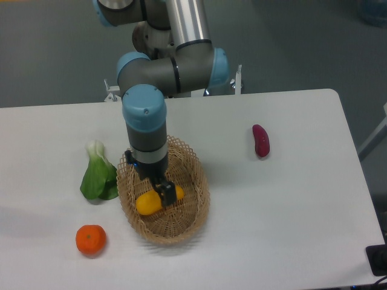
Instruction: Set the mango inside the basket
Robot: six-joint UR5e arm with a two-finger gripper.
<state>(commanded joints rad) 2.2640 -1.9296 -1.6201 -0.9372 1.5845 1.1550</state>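
Note:
The yellow-orange mango (149,203) lies inside the oval tan wicker basket (188,214), left of the basket's middle. My gripper (163,193) points straight down into the basket and its dark fingers straddle the mango's middle, opening to let it go. The arm's grey and blue wrist covers the basket's far rim. Whether the mango rests on the basket floor cannot be told.
A green bok choy (98,174) lies just left of the basket. A round tangerine (91,239) sits near the front left. A dark purple-red sweet potato (260,140) lies to the right. The table's front edge runs close below the basket.

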